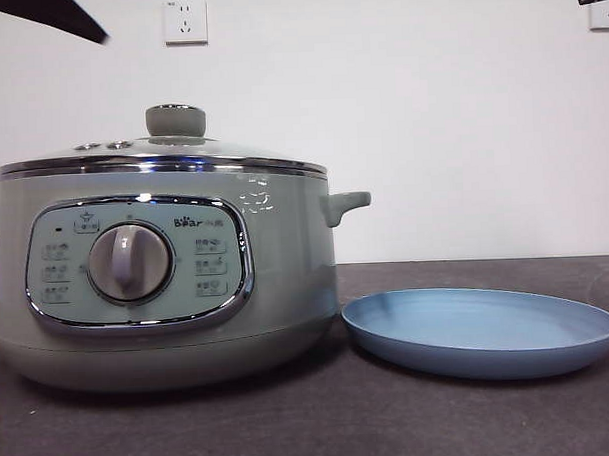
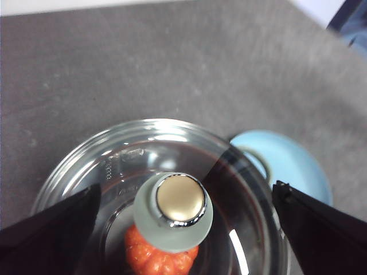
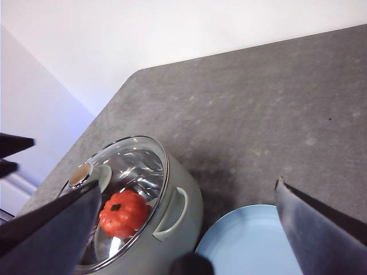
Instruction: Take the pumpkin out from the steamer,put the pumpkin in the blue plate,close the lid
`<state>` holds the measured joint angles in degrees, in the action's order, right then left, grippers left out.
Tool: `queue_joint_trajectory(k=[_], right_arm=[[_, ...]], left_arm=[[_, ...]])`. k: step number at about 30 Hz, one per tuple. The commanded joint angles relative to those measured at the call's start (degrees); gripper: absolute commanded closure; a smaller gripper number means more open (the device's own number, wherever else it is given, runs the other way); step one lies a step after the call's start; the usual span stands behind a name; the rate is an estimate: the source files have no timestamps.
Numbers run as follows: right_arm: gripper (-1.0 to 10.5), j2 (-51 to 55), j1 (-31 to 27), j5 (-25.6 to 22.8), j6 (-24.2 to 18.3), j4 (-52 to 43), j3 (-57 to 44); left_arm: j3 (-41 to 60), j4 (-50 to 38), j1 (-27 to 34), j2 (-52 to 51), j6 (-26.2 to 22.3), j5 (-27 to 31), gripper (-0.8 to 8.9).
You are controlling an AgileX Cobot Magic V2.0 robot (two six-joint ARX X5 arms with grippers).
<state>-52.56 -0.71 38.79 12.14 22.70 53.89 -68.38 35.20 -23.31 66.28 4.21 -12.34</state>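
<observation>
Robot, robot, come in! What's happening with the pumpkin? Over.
Left gripper open above glass lid's green knob. Right gripper open, waiting high. Orange toy pumpkin inside sage-green steamer, lid on. Light-blue plate beside it.

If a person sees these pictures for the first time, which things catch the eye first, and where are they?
The large sage-green steamer fills the front view's left half, its glass lid on. The small orange-red pumpkin shows through the glass inside. The wide light-blue plate lies bare on the table beside the steamer.
</observation>
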Motion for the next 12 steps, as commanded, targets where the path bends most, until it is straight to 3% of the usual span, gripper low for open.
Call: queue_joint_trajectory(k=[1, 6, 12], right_arm=[[4.4, -0.1, 0.1, -0.2, -0.6, -0.2, 0.2], [4.4, -0.1, 0.1, -0.2, -0.6, 0.3, 0.2], [4.4, -0.1, 0.1, -0.2, -0.6, 0.8, 0.2]], left_arm=[[-2.3, 1.3, -2.8, 4.4, -3.3, 2.4, 3.11], [-3.9, 2.2, -5.7, 10.4, -4.3, 8.0, 3.11], [-3.9, 3.3, -5.9, 14.1, -4.3, 8.5, 3.11]])
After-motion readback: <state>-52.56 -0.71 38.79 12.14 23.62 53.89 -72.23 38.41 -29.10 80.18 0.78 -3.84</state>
